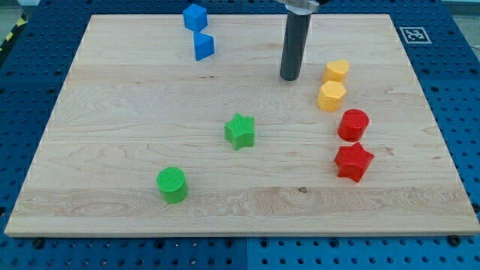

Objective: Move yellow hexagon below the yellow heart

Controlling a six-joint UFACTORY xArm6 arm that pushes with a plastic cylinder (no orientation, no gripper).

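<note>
The yellow hexagon (331, 97) lies at the board's right, directly under the yellow heart (337, 71) and almost touching it. My tip (289, 78) is on the board just left of the two yellow blocks, closer to the heart's height, with a small gap to both. The rod rises straight up from it to the view's top.
A red cylinder (352, 125) and a red star (353, 162) lie below the hexagon. A green star (240, 131) sits mid-board and a green cylinder (172, 184) at lower left. Two blue blocks (195, 16) (203, 46) lie at the top. The wooden board (112, 112) rests on a blue pegboard.
</note>
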